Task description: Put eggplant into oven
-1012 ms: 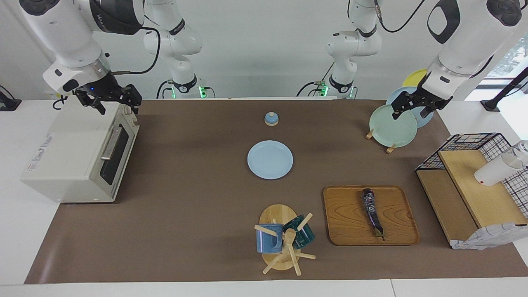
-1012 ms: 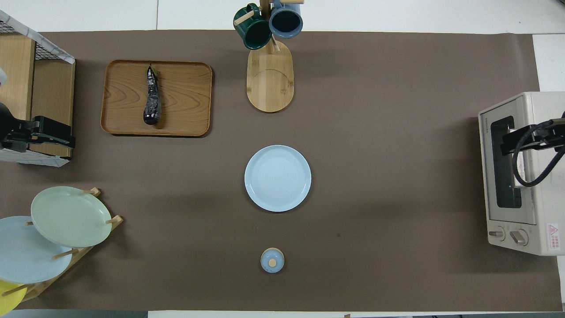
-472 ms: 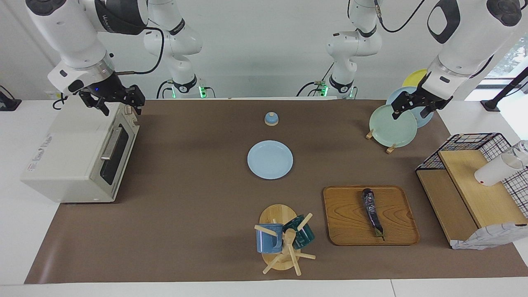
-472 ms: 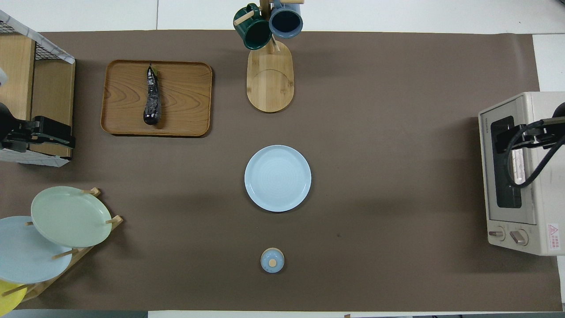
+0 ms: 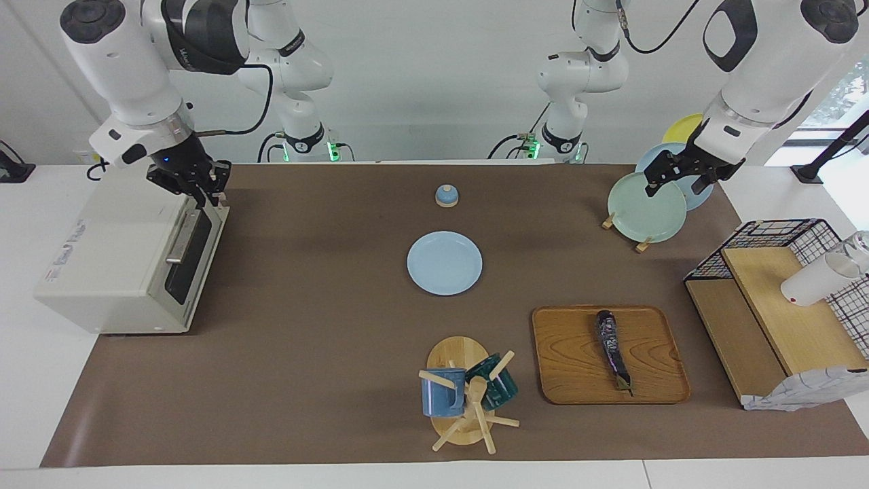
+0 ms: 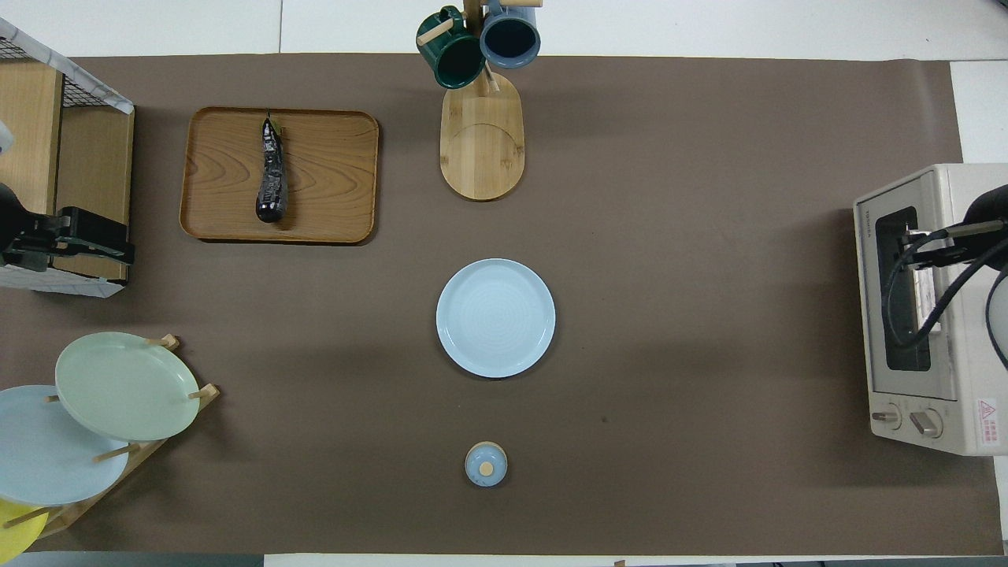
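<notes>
The dark purple eggplant (image 5: pixel 613 350) (image 6: pixel 271 173) lies lengthwise on a wooden tray (image 5: pixel 570 367) (image 6: pixel 331 181), toward the left arm's end of the table. The cream oven (image 5: pixel 115 258) (image 6: pixel 945 315) stands at the right arm's end with its glass door closed. My right gripper (image 5: pixel 209 197) (image 6: pixel 906 240) hangs at the door's top edge, just above the nearer end of the bar handle (image 5: pixel 183 238). Its fingertips are nearly together, and I cannot tell whether they touch the handle. My left gripper (image 5: pixel 679 178) (image 6: pixel 106 242) waits open near the plate rack, holding nothing.
A light blue plate (image 5: pixel 445 263) sits mid-table, with a small blue knob-topped lid (image 5: pixel 446 195) nearer the robots. A wooden mug tree (image 5: pixel 468 401) holds two mugs beside the tray. A plate rack (image 5: pixel 645 204) and a wire basket shelf (image 5: pixel 781 299) stand at the left arm's end.
My right gripper has gone from wide open to nearly shut and has moved down at the top edge of the oven door. The left arm and the eggplant have not moved.
</notes>
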You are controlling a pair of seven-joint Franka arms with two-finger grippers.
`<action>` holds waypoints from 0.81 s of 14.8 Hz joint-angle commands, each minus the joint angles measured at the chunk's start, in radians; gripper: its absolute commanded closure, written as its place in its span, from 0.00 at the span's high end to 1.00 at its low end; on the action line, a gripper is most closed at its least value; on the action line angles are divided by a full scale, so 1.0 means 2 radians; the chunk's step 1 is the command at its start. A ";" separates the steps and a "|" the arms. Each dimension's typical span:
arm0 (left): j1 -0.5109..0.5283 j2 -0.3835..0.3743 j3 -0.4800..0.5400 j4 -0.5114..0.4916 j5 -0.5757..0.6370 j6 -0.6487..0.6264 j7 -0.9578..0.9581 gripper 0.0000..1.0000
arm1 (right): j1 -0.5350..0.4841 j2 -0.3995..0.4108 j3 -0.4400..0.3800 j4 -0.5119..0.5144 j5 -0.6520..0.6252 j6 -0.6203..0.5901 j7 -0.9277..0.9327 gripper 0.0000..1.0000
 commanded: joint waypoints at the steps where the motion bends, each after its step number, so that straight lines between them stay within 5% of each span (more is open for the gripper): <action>1: 0.003 -0.003 0.000 0.000 -0.002 0.000 0.004 1.00 | -0.016 -0.013 0.000 -0.066 0.012 0.053 0.004 0.00; 12: 0.003 -0.003 0.000 0.000 -0.002 0.000 0.003 1.00 | -0.055 -0.011 -0.001 -0.107 -0.047 0.074 -0.013 0.00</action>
